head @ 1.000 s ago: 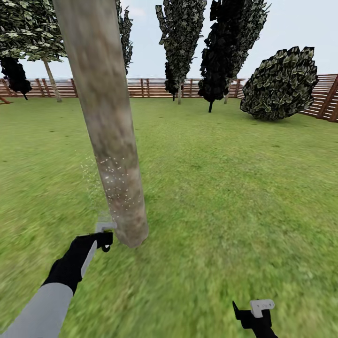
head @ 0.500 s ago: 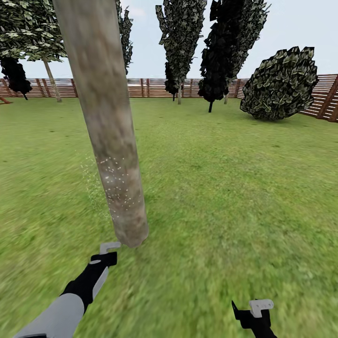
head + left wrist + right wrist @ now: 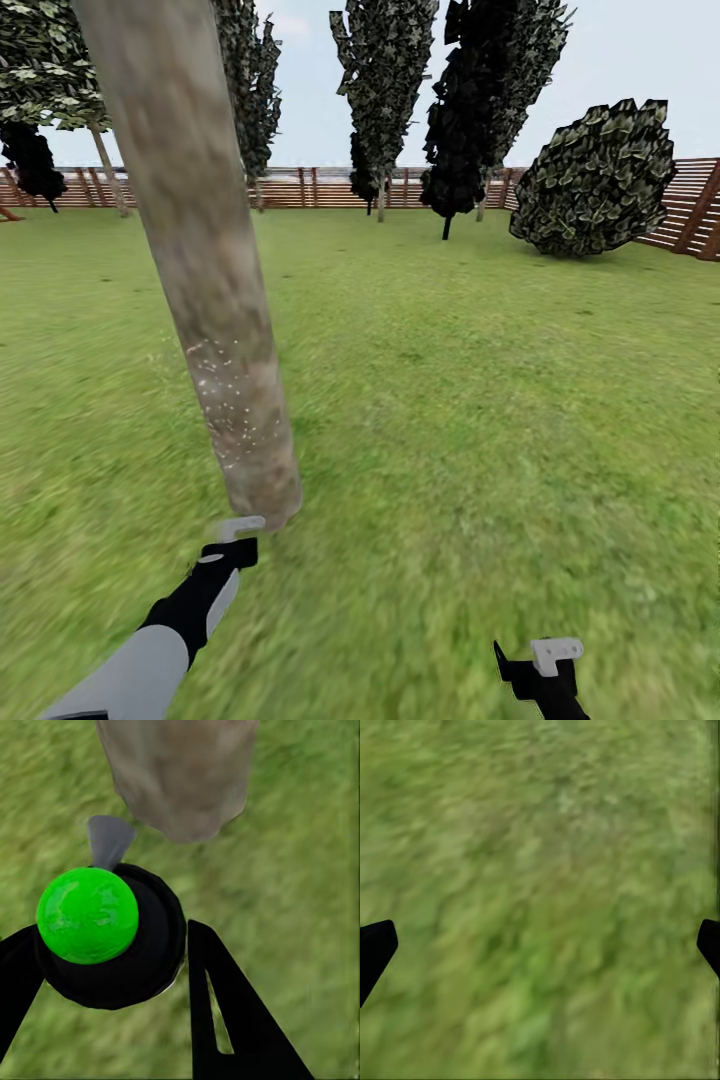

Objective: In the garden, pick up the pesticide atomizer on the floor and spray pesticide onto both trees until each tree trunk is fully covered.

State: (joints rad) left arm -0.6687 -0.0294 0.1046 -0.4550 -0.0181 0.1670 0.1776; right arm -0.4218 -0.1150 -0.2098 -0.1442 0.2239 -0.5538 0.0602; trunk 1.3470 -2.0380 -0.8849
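From the head view the thick mottled tree trunk (image 3: 200,270) rises at the left of the lawn (image 3: 480,420), leaning away to the upper left, with whitish specks of pesticide (image 3: 225,400) dotted over its lower part; far behind stand dark thin trees (image 3: 470,110), a round bush (image 3: 595,180) at the right and the slatted fence (image 3: 330,188). The left wrist view gives what the head view cannot: the base of the trunk (image 3: 176,776) seen from close by, and, between the black fingers (image 3: 225,1012), the pesticide atomizer (image 3: 112,937), a round black body with a bright green cap and a grey nozzle toward the trunk. The left gripper (image 3: 232,540) sits low, just near the foot of the trunk, its fingers pinching the atomizer. The right gripper (image 3: 545,672) hangs at the near right over the grass, well apart from the tree; in the right wrist view its fingertips (image 3: 375,949) stand at the two far edges over bare grass (image 3: 540,900), spread wide and holding nothing. Against half a second ago the whole head view has shifted, so the trunk lies a little further left, which is the camera's move; the left gripper sits at much the same spot by the trunk's foot, lower than a second ago.
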